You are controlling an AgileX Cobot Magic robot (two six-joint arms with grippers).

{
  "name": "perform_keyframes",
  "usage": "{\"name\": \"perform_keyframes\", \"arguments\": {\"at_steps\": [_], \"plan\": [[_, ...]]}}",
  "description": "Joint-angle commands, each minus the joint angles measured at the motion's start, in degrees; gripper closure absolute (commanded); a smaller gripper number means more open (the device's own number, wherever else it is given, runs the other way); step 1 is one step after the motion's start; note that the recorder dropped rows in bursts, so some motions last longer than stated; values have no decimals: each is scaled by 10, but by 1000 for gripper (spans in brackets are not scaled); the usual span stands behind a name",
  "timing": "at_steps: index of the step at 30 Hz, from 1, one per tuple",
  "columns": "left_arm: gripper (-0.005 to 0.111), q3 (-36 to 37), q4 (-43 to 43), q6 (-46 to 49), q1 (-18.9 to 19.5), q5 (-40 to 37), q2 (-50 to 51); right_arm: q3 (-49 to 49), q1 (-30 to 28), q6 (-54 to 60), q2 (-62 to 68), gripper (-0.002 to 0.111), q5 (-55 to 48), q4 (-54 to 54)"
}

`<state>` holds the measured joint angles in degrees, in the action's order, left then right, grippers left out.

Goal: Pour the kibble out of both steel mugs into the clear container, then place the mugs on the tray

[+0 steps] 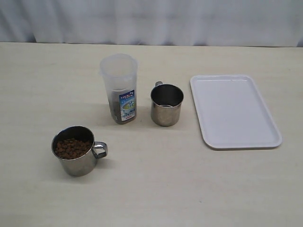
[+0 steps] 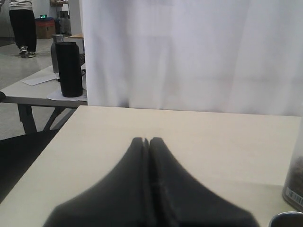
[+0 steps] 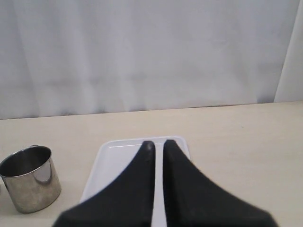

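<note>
One steel mug [image 1: 78, 165] at the front left holds brown kibble [image 1: 72, 147], its handle pointing right. The other steel mug [image 1: 165, 111] stands mid-table with a shiny bare bottom and shows in the right wrist view too [image 3: 31, 179]. To its left stands the clear container [image 1: 118, 87], upright, with a little kibble low inside. The white tray [image 1: 234, 111] lies at the right with nothing on it. Neither gripper shows in the exterior view. My left gripper [image 2: 146, 140] is shut on nothing above bare table. My right gripper [image 3: 158, 144] is held level, short of the tray [image 3: 113, 161], fingers a slit apart, holding nothing.
A white curtain [image 1: 151, 19] hangs behind the table's far edge. In the left wrist view a second table beyond the left edge carries a black cylinder [image 2: 68, 69], and the container's side [image 2: 296, 179] shows at the frame's border.
</note>
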<state>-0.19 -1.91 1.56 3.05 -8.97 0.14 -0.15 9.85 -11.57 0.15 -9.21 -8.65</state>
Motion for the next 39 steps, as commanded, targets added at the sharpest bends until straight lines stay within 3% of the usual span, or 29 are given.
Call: {"name": "perform_keyframes", "arguments": {"at_steps": [1,5,39], "plan": [[107,2,-3,-1,-5,7,-1,2,-3,34,-2,104,-6,21],[107,2,-3,-1,-5,7,-1,2,-3,120,-2,104,-6,93],[107,2,-3,-1,-5,7,-1,2,-25,116,-2,104,-4,93]]}}
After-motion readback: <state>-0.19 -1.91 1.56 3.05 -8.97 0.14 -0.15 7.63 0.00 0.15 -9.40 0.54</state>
